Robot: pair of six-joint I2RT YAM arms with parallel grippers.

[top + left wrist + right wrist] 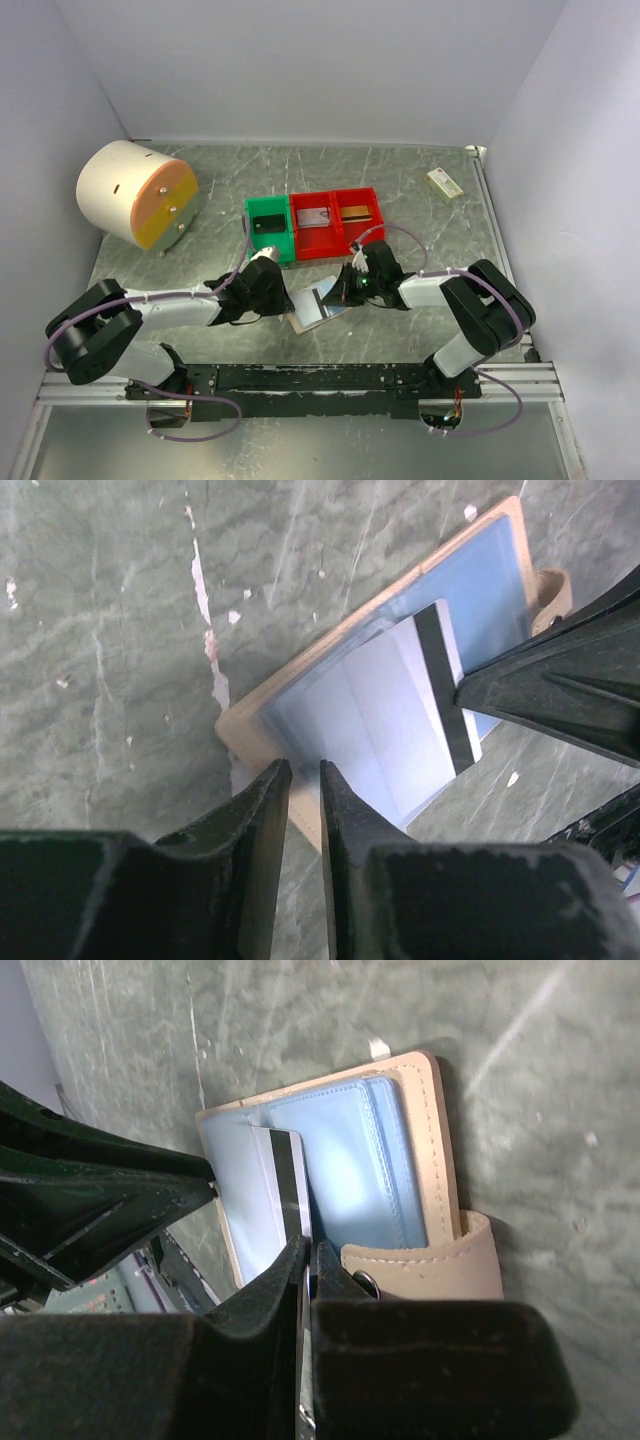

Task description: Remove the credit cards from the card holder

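The tan card holder (pixel 303 318) lies open on the table between my two grippers, its pale blue pockets (pixel 350 1160) facing up and its tan tab (pixel 430 1260) on the right arm's side. A silver-grey credit card (pixel 400 710) with a black stripe sticks halfway out of a pocket. My right gripper (pixel 308 1248) is shut on that card's free edge. My left gripper (pixel 305 772) is closed narrowly over the holder's tan corner edge (pixel 240 725). Other credit cards lie in the bins: a dark one (pixel 268 222), a silver one (pixel 316 216) and a gold one (pixel 355 212).
A green bin (pixel 255 235) and two red bins (pixel 335 240) stand in a row just behind the grippers. A big white cylinder with an orange face (pixel 137 193) lies at the back left. A small white-and-green box (pixel 444 183) sits at the back right.
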